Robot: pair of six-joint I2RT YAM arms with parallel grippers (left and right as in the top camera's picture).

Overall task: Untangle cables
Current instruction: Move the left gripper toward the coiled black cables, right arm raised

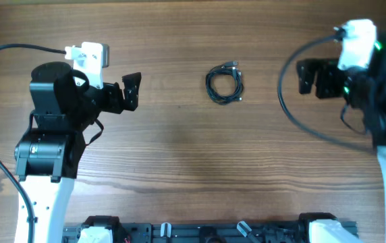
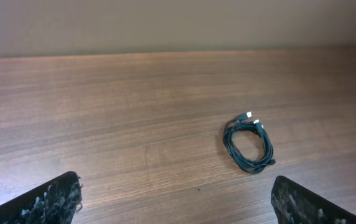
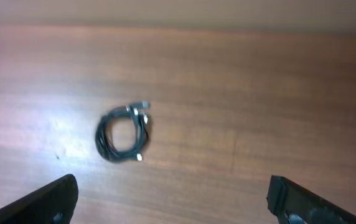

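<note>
The cables are thin black cords wound into one small coil bundle with small plug ends, lying on the wooden table at the middle back. The bundle also shows in the left wrist view and in the right wrist view. My left gripper is open and empty, well to the left of the bundle; its fingertips frame the left wrist view. My right gripper is open and empty, to the right of the bundle; its fingertips frame the right wrist view.
A thick black arm wire loops over the table beside the right arm. Another thick wire runs from the left arm at the far left. The arm bases and a black rail sit along the front edge.
</note>
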